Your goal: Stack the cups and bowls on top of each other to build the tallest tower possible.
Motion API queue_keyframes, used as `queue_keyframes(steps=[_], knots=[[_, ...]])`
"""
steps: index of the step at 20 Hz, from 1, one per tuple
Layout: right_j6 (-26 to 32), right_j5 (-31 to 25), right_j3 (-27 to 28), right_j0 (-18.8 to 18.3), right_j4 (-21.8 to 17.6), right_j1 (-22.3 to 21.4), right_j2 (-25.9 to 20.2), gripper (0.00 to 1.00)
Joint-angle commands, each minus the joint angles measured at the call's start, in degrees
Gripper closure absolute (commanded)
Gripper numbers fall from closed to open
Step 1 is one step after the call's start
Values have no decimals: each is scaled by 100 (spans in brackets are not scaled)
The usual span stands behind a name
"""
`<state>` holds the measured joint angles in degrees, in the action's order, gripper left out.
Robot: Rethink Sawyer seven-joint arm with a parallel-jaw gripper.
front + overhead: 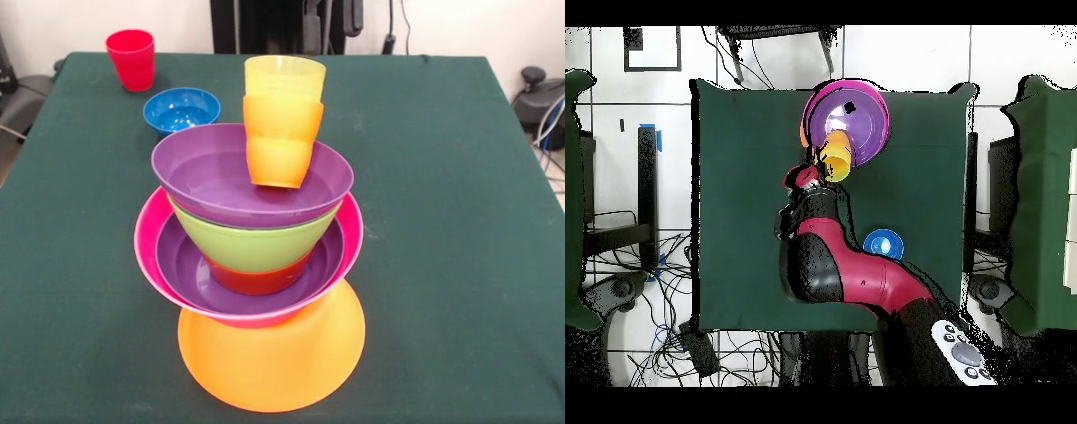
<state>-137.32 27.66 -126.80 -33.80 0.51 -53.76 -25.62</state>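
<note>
Eight pieces stacked: the tower (256, 265) already holds six bowls and two cups, by my count.
Base: a large glossy orange plastic bowl (272, 362), upturned on the green tablecloth (459, 221), nearest the front camera.
Middle: a large hot pink bowl (146, 247) sits upright on it, cradling a wide purple bowl (185, 274), then a small red-orange bowl (256, 281), then a medium lime green bowl (252, 246).
Top: a second wide purple bowl (212, 181), and inside it a small tapered orange tumbler (281, 141) with a translucent pale yellow tumbler (284, 75) nested in it.
Lean: the pair of cups looks tipped to one side and rests off the bowl's centre.
Loose pieces: a small blue bowl (181, 109) and a red plastic tumbler (131, 59) stand apart at the robot's side of the table, well clear of the pile.
Arm: from overhead the red and black arm (845, 270) reaches across the cloth, its gripper (805, 180) just beside the cups.
Pincer: I cannot tell whether it is open or closed; the overhead view is too muddled there.
Risk: I'd say a nudge as the arm moves could topple the cups, since they sit crooked.
Risk, larger: the pink bowl balances on the upturned bowl's narrow foot, so a sideways push may bring down everything.
</note>
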Motion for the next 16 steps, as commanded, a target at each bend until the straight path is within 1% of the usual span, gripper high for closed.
queue_keyframes(steps=[1,8,16], knots=[[-1179,-82,-372,-28,-351,217,-281,0],[-1123,76,-231,-90,-511,520,-281,0],[-1055,73,-134,-169,-630,637,-265,0]])
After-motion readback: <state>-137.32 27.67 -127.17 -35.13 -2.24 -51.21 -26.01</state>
